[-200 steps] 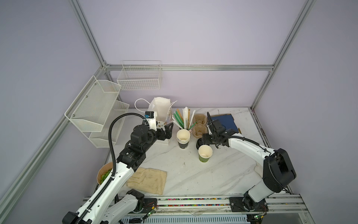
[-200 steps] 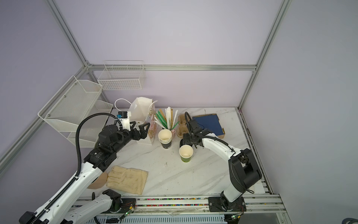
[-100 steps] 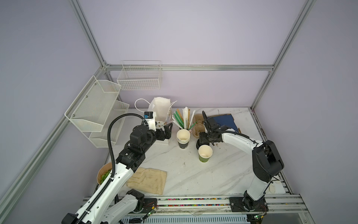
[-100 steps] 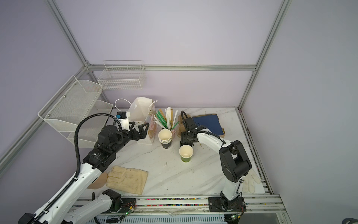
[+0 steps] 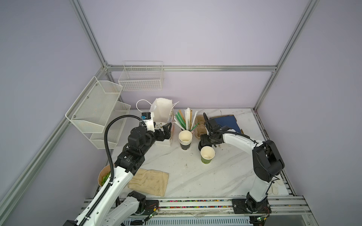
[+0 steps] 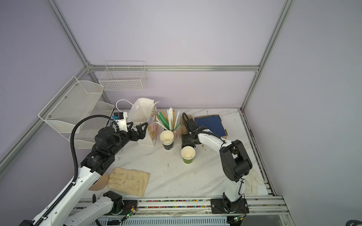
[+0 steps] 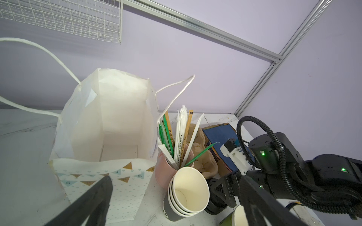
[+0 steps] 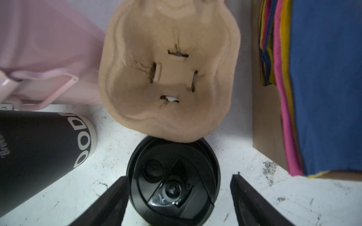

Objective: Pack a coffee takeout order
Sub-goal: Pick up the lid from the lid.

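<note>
right fingers (image 8: 110,202) flanking black lid (image 8: 172,166), carrier (image 8: 168,78) beside

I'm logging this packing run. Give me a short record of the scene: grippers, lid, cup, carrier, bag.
left gripper: open, by the white paper bag
right gripper: open, straddling the black lid
black lid: on the table, off any cup
green cup: upright, uncovered
carrier: empty, its rim over the lid's edge
white paper bag: upright, open, empty
</note>
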Robot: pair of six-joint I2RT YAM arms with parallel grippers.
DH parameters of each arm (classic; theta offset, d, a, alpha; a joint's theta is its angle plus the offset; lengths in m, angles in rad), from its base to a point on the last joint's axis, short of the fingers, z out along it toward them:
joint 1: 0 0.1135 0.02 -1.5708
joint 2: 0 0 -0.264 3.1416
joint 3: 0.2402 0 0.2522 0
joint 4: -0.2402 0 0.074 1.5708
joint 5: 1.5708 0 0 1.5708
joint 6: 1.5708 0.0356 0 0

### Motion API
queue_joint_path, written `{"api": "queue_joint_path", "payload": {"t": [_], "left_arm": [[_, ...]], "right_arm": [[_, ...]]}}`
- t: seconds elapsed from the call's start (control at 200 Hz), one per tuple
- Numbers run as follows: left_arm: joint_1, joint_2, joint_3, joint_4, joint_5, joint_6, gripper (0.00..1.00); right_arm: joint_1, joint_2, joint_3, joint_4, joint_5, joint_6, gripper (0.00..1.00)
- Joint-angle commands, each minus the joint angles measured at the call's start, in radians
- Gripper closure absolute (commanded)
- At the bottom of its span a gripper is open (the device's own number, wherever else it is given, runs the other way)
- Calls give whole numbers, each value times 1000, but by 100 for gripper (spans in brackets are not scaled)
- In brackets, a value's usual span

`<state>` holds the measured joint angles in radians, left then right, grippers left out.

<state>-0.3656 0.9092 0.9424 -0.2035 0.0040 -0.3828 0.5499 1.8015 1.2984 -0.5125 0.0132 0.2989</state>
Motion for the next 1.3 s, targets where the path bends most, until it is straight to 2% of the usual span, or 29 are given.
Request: {"api": "queue_joint_path", "payload": {"t": [0.0, 0.065, 0.195, 0.785, 0.985, 1.295], "left_arm": [[8, -20, -27, 26, 13, -10, 0], [10, -20, -27, 26, 14, -11, 0], [14, -20, -27, 27, 22, -13, 0], [36, -23, -29, 32, 42, -22, 0], [46, -20, -31, 36, 51, -27, 0], [56, -15, -32, 39, 57, -31, 0]], "right_arm": [[4, -3, 9, -18, -4, -9, 14], [4, -8, 7, -15, -1, -9, 15], [5, 2, 6, -28, 1, -9, 23], [23, 43, -8, -24, 15, -8, 20], [22, 50, -9, -10, 16, -4, 26], [22, 55, -22, 3, 2, -5, 30]]}}
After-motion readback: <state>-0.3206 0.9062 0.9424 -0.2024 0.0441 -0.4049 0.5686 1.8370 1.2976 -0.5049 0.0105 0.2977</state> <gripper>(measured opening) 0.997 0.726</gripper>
